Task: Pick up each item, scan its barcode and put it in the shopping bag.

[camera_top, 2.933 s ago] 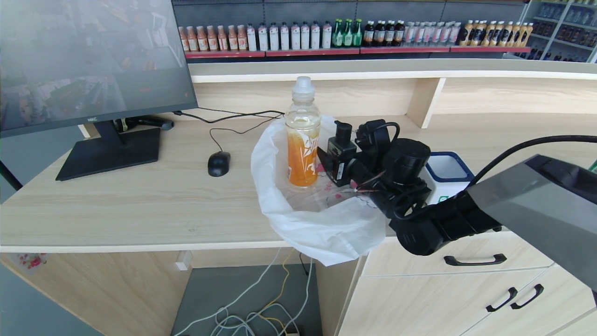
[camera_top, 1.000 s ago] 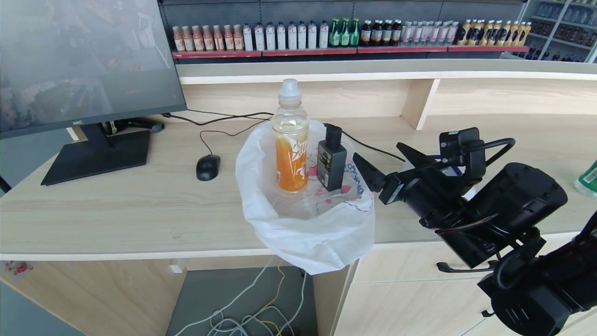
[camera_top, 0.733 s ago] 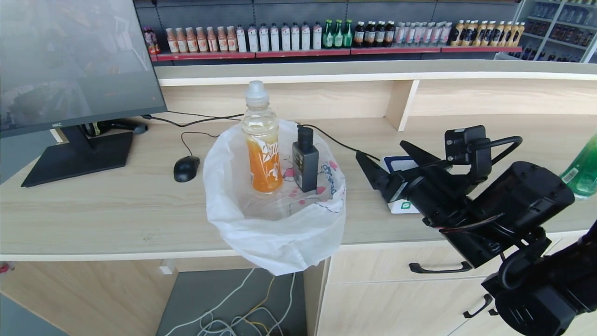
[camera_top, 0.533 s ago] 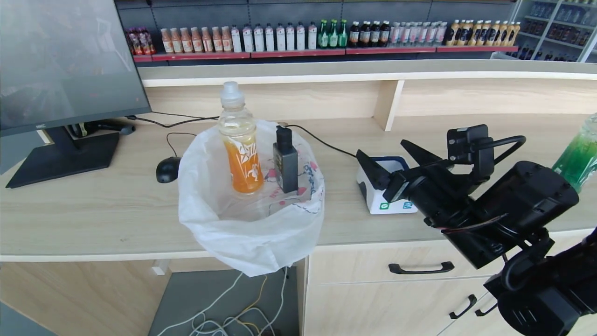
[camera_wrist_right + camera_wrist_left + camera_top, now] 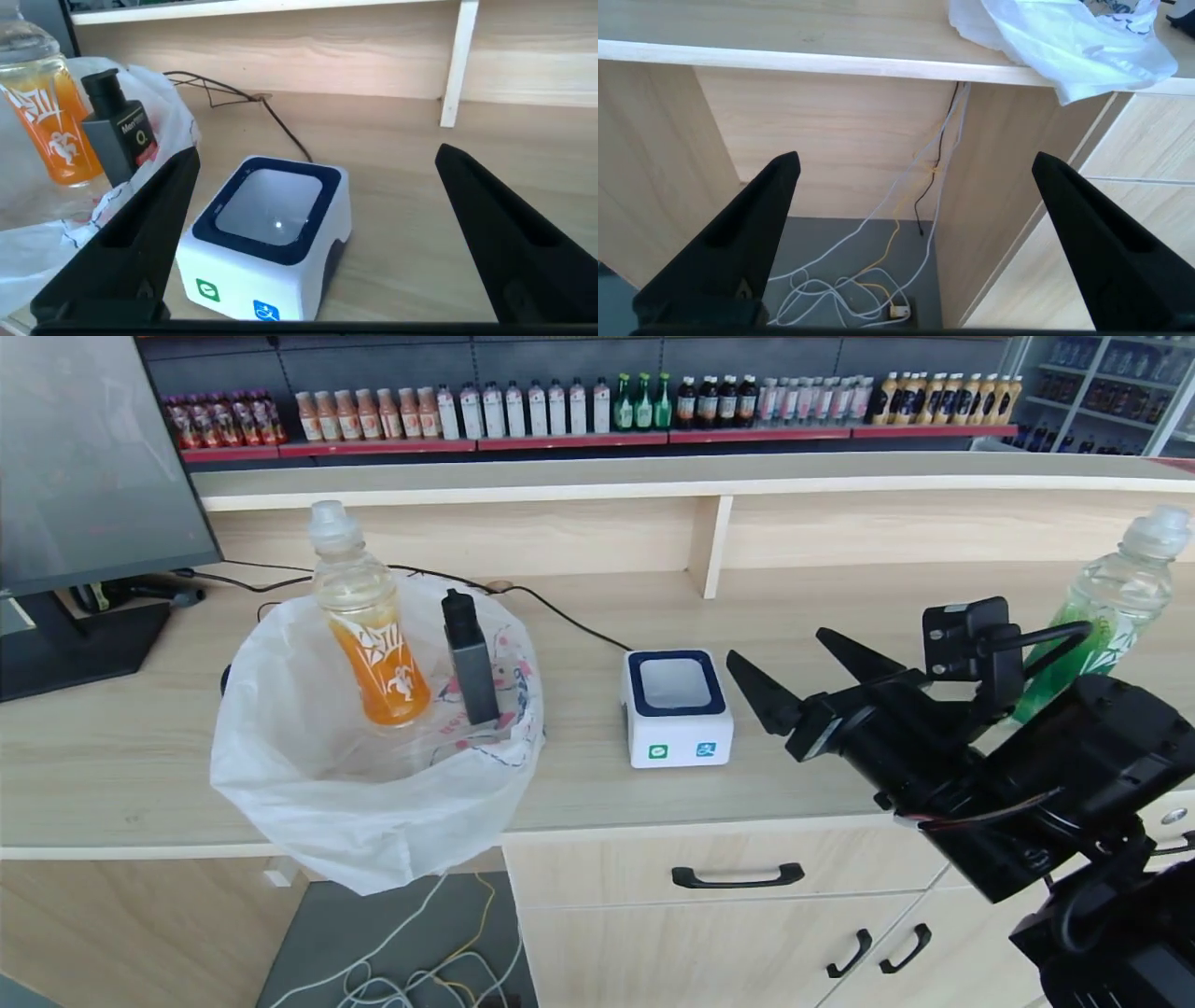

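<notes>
Right claw [image 5: 777, 647] released black bottle [image 5: 470, 663], withdrawn

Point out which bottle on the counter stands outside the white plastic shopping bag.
The clear plastic bottle of green drink, at the right end of the counter behind the right gripper. The orange-drink bottle and small dark bottle stand inside the bag.

Left gripper [image 5: 915, 159]: fingers spread wide, framing the recess under the counter [image 5: 785, 37]. Cables [image 5: 868, 280] hang down and coil on the floor at frame centre. The bag [image 5: 1069, 51] overhangs the counter edge.
</notes>
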Available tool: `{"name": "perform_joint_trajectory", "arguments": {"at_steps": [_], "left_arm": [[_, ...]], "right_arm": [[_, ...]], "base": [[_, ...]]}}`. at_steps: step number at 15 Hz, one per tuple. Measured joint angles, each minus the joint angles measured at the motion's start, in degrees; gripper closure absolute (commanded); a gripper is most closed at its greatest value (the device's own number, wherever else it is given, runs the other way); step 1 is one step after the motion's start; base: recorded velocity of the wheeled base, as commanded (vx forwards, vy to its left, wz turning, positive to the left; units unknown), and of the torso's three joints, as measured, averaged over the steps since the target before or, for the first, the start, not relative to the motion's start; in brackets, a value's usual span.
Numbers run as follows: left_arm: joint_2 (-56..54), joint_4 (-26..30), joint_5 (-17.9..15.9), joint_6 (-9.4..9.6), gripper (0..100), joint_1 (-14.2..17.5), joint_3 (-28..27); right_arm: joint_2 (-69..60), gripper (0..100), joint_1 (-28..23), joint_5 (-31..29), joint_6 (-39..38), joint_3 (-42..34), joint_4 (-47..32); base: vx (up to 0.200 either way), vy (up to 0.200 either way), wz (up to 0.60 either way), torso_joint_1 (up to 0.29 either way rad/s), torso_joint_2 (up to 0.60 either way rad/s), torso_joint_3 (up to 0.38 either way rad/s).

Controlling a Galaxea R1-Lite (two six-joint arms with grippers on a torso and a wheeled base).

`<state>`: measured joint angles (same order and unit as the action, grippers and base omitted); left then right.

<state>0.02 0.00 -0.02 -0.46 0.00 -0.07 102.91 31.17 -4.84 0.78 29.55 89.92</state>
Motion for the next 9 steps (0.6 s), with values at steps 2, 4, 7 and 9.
{"name": "perform_joint_trajectory", "arguments": {"at_steps": [2,4,7,9], "left_arm": [[0.0,0.0,0.02,-0.02,0,0.0,0.0],[0.0,0.0,0.02,-0.02,0,0.0,-0.02],[0.0,0.02,0.02,-0.05,0,0.0,-0.02],[0.0,0.0,0.02,-0.05,0,0.0,-0.02]], "right_arm": [[-1.06,0,0.05,0.0,0.04,-0.95,0.02],[-1.67,0,0.09,0.0,0.15,-1.27,0.02],[-2.56,0,0.17,0.0,0.3,-2.21,0.05],[-2.86,0,0.27,0.0,0.37,-2.66,0.02]], "base": [[0.0,-0.2,0.0,0.005,0.0,0.002],[0.0,-0.2,0.0,-0.002,0.0,0.005],[0.0,-0.2,0.0,0.002,0.0,0.002],[0.0,-0.2,0.0,-0.005,0.0,0.002]]}}
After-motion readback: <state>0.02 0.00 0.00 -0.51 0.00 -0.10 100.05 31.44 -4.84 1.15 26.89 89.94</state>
